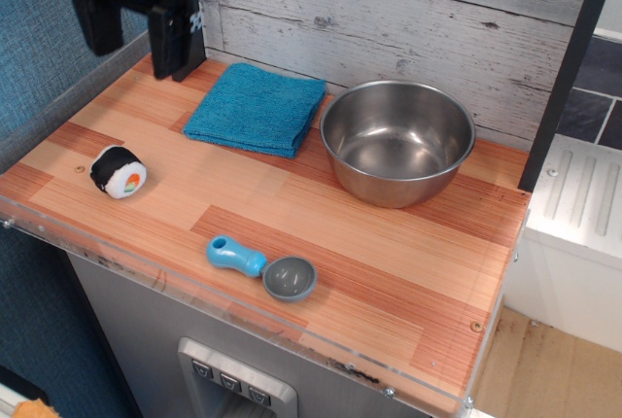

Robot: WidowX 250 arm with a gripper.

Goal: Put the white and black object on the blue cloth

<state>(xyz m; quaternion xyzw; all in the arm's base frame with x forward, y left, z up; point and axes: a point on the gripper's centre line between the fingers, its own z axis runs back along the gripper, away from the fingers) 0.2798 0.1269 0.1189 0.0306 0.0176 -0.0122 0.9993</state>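
Nothing done yet — the sushi roll sits on the worktop, well apart from the blue cloth; our gripper hovers, jaws apart, empty.

Gripper: top-left, pointing down, above table level.
Fingers: two, black, spread apart, nothing between.

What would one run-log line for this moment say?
hand: open, empty, above back-left corner | sushi roll: on counter, untouched | blue cloth: bare | step: approach
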